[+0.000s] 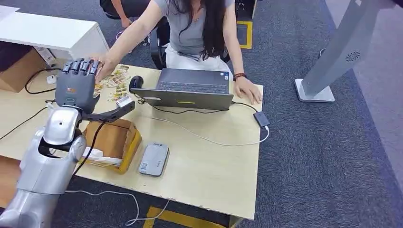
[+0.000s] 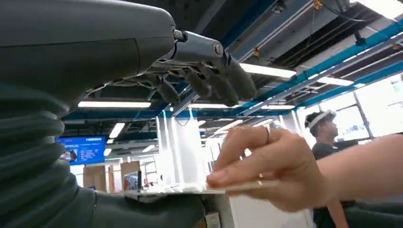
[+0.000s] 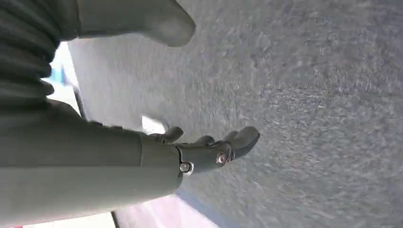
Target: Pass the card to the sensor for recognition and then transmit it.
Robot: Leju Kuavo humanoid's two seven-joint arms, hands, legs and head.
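My left hand (image 1: 76, 85) is raised over the left part of the table, fingers reaching forward side by side, thumb stretched out sideways. In the left wrist view a person's hand (image 2: 271, 166) pinches a thin pale card (image 2: 214, 189) and lays it flat on my thumb (image 2: 152, 209). My fingers (image 2: 209, 71) arch well above the card without touching it. A flat grey-white sensor box (image 1: 154, 159) lies on the table near its front edge. My right hand (image 3: 209, 152) hangs over grey carpet, fingers loosely extended and holding nothing.
A person sits behind the wooden table (image 1: 209, 166) with an open laptop (image 1: 190, 88). Several loose cards (image 1: 114, 80) lie near my left hand. An open cardboard box (image 1: 111, 140) stands beside the sensor. Cables (image 1: 204, 137) cross the table. A white stand (image 1: 332, 57) is on the carpet.
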